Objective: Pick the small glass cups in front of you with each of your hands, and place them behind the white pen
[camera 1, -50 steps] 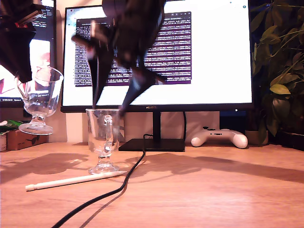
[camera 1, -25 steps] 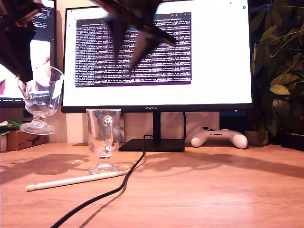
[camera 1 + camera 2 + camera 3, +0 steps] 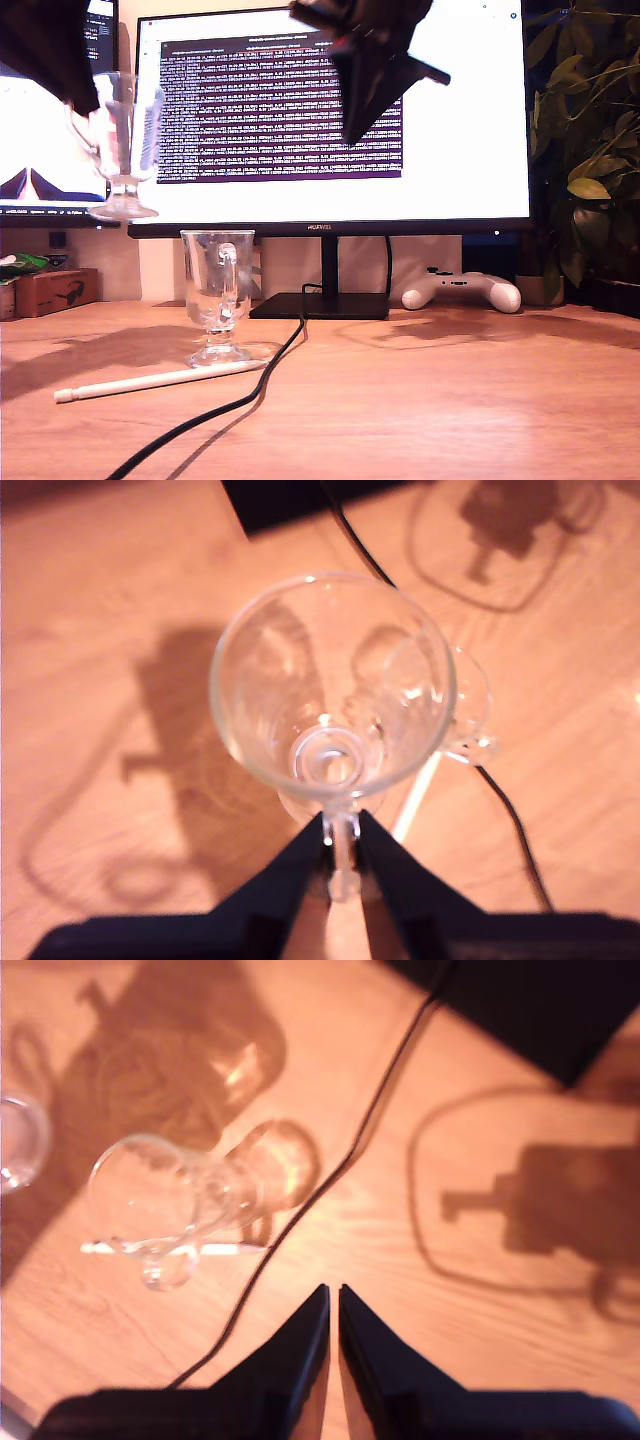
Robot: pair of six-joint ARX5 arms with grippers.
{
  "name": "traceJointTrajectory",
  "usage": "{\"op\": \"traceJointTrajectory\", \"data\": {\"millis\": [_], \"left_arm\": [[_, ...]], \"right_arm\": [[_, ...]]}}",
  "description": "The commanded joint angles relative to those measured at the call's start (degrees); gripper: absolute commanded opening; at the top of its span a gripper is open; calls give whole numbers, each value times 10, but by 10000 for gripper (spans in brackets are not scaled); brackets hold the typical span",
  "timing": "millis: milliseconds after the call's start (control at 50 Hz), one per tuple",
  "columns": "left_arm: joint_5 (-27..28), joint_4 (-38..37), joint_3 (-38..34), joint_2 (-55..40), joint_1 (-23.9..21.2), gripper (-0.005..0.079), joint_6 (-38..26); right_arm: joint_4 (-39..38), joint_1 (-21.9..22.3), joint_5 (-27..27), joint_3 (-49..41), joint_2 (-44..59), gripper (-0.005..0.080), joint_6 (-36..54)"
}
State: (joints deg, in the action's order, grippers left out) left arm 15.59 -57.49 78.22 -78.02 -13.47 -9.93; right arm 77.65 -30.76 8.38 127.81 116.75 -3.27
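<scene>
Glass cup (image 3: 330, 695) aloft, handle clamped in my first claw (image 3: 340, 855); second claw (image 3: 333, 1310) together, empty.

Our two arms are black all over, and in the exterior view they look like dark, blurry shapes in front of the bright screens. Our first gripper (image 3: 340, 865) has two black fingers (image 3: 290, 880) that are wide at the back and get thin toward the tips, like long pointy wedges. Our second gripper (image 3: 333, 1305) looks the same, with smooth black fingers (image 3: 380, 1360) that end in sharp points, and each pair grows out of a flat black block.
</scene>
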Motion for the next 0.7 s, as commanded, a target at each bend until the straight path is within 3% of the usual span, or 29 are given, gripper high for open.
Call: {"op": "traceJointTrajectory", "data": {"millis": [0,320,680], "left_arm": [[-2,27,-39,17,-1,-24,-6],[-6,153,-171,114,-1,-24,-27],[7,262,-287,158,-1,-24,-62]], "right_arm": [[-1,4,0,-4,-13,-13,3],[-1,16,0,-4,-13,-13,8],[-1,16,1,-4,-13,-13,8]]}}
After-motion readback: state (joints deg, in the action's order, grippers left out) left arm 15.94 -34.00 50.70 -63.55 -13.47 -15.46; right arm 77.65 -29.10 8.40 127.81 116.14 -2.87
